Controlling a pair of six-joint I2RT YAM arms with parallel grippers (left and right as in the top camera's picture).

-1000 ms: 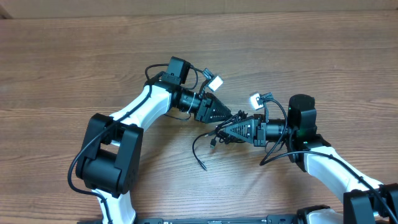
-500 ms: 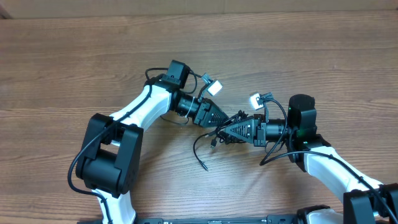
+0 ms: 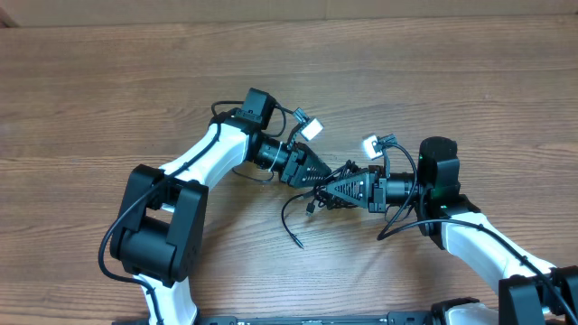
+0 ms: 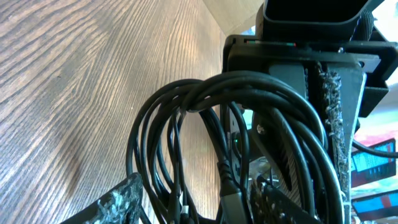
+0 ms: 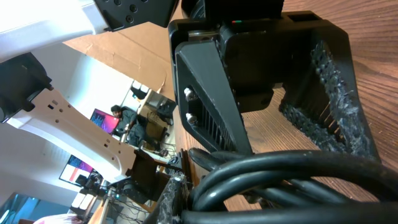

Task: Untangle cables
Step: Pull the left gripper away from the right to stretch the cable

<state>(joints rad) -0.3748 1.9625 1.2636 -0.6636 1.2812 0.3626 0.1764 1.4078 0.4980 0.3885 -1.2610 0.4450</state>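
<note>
The cables (image 3: 291,215) are thin black cords bunched between the two gripper tips at mid-table. One loose strand loops down toward the front and ends in a small plug (image 3: 297,244). My right gripper (image 3: 322,191) is shut on the bundle, and the cords (image 5: 292,168) run across its jaws (image 5: 199,202). My left gripper (image 3: 322,176) meets it from the upper left. In the left wrist view its jaws stand apart astride the looped cords (image 4: 186,124), one textured finger (image 4: 118,199) on each side, so this gripper (image 4: 199,202) is open around them.
Bare wooden tabletop (image 3: 108,99) surrounds the arms. The thicker black arm cables hang by the right arm (image 3: 397,221). The two grippers' tips are almost touching. A cardboard strip (image 3: 289,9) runs along the far edge.
My left gripper has slid slightly toward the bundle and the right gripper's tip, and its jaws have widened. The right arm has stayed still.
</note>
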